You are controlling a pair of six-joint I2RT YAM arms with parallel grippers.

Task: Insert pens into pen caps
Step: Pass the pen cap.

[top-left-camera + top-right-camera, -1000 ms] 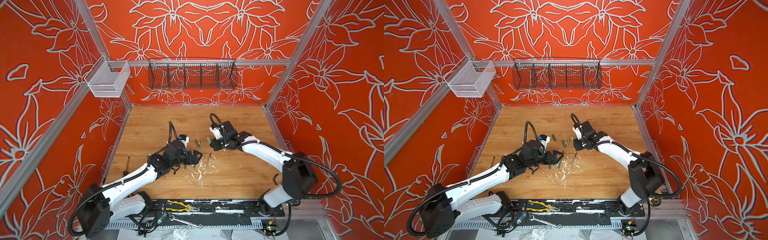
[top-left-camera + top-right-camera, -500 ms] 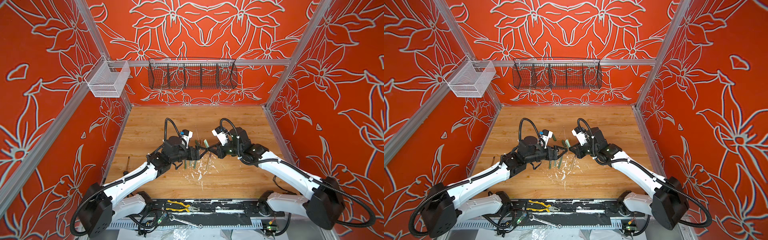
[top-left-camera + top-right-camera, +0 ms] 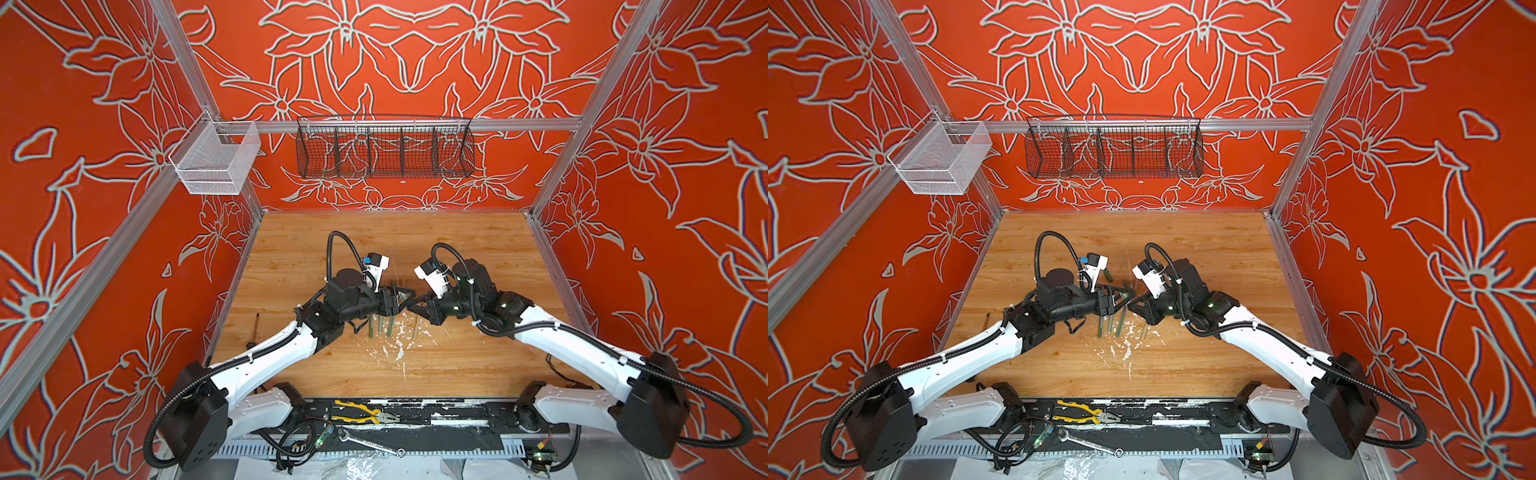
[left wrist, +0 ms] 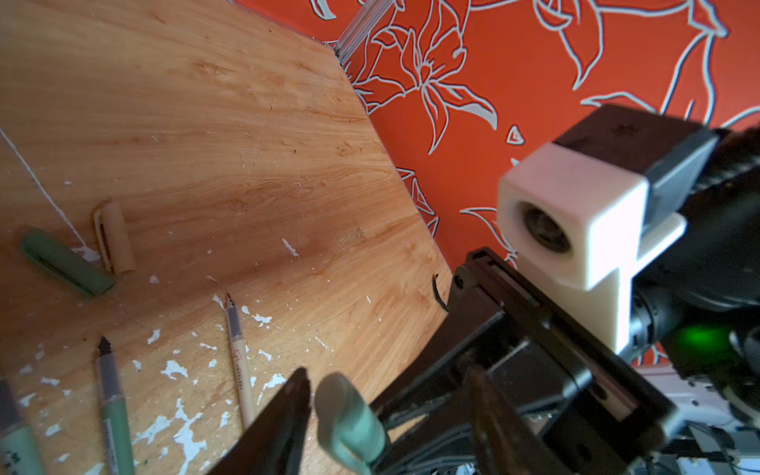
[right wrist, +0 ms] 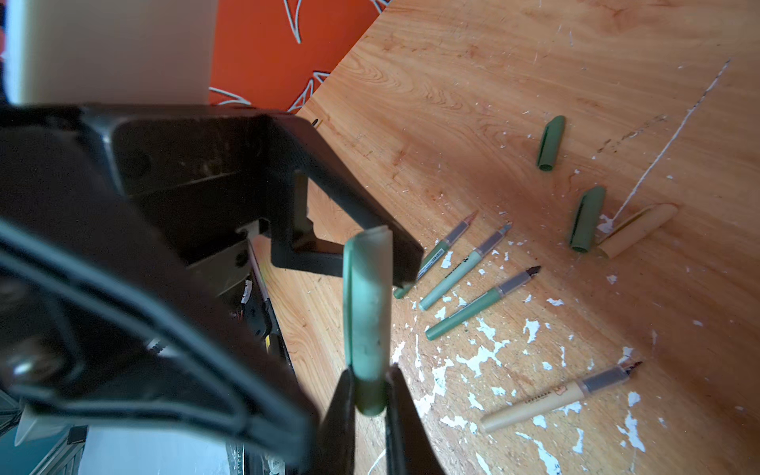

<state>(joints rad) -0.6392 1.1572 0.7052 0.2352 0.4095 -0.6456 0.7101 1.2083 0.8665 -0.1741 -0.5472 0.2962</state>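
You have a pale green cap [image 5: 367, 312] in the air above the bench [image 5: 493, 82]. It is a light, hollow piece of smooth plastic. It should be stiff enough for a firm pinch, but it is round and slick, so I judge it could swivel or squirt out if the jaws meet it off-centre. A clip runs down one side, so squeeze across the barrel, not on the clip.

The right gripper [image 5: 370, 370] is clenched on what looks like the mouth end, which blocks that opening — the rounded closed end would be the better hold. That end sits between the fingers of the left gripper [image 4: 387, 372]. Its jaws stand partly apart, with one finger close beside the cap and the other clear of it — nothing is grasped there.

Below, the pens lie uncapped on the bench. The pale green pen [image 5: 464, 267], likely the match, is between two darker ones, and the tan pen [image 5: 555, 397] lies apart. Two dark green caps [image 5: 586, 220] and a tan cap [image 5: 637, 230] lie near them.
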